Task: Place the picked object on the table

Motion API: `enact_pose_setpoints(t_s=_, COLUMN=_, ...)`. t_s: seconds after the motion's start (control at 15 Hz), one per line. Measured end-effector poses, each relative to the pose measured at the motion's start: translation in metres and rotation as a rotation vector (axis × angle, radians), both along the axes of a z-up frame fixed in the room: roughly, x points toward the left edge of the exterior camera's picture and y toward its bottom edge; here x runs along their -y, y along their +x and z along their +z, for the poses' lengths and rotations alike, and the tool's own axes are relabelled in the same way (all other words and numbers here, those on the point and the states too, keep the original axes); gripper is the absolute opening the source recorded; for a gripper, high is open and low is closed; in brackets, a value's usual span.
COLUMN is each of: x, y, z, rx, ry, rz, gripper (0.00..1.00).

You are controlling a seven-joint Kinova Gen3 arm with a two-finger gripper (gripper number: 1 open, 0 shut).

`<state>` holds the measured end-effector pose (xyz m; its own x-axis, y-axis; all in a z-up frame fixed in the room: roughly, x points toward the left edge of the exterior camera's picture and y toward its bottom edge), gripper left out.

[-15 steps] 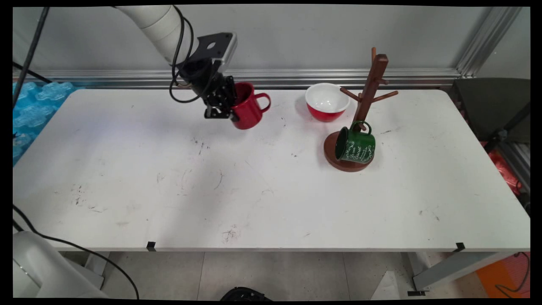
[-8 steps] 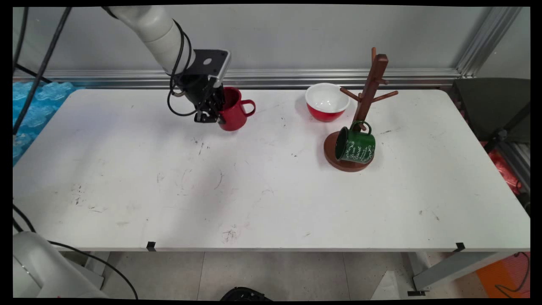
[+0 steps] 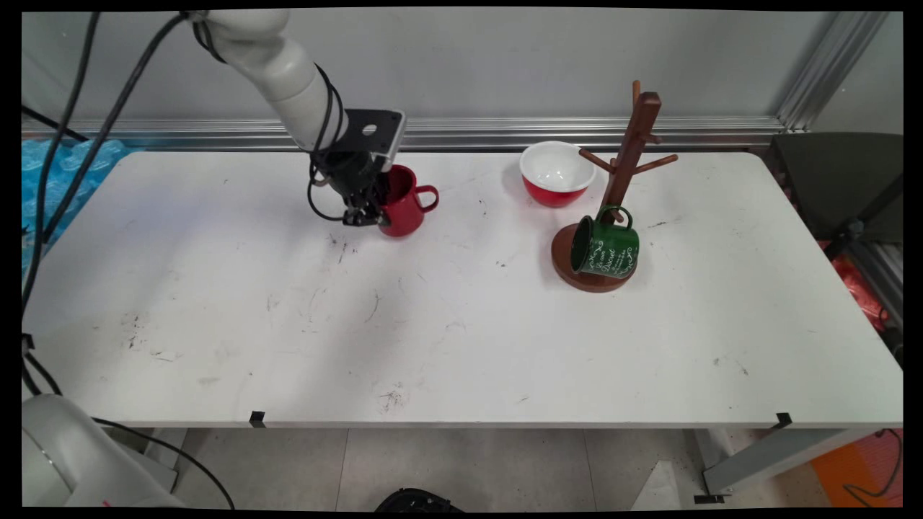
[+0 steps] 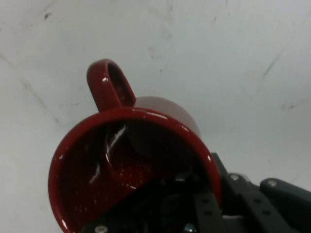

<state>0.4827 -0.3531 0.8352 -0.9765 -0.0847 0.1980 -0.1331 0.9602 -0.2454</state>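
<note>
White scuffed table [image 3: 461, 324] runs back to a grey wall, wide and bare toward its near edge. My gripper [image 3: 369, 209] pinches the red mug's [image 3: 401, 202] rim, one finger inside, at the far middle; red bowl [image 3: 557, 173] and mug tree [image 3: 613, 194] stand well apart rightward.

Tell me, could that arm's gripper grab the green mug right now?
Probably not as things stand: the gripper is shut on the red mug, so it is occupied. Otherwise the way looks free; the green mug hangs on the rack with bare table between.
</note>
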Motion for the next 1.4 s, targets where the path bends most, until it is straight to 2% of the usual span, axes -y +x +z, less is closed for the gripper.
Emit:
enact_pose_setpoints(t_s=0.8, x=0.001, y=-0.02, z=-0.025, rx=-0.004, ry=0.011, rz=0.032, gripper=0.0)
enact_pose_setpoints(t_s=0.87, x=0.001, y=-0.021, z=-0.025, rx=-0.006, ry=0.01, rz=0.032, gripper=1.0)
enact_pose_setpoints(t_s=1.4, x=-0.004, y=-0.03, z=-0.026, rx=-0.019, ry=0.008, rz=0.03, gripper=1.0)
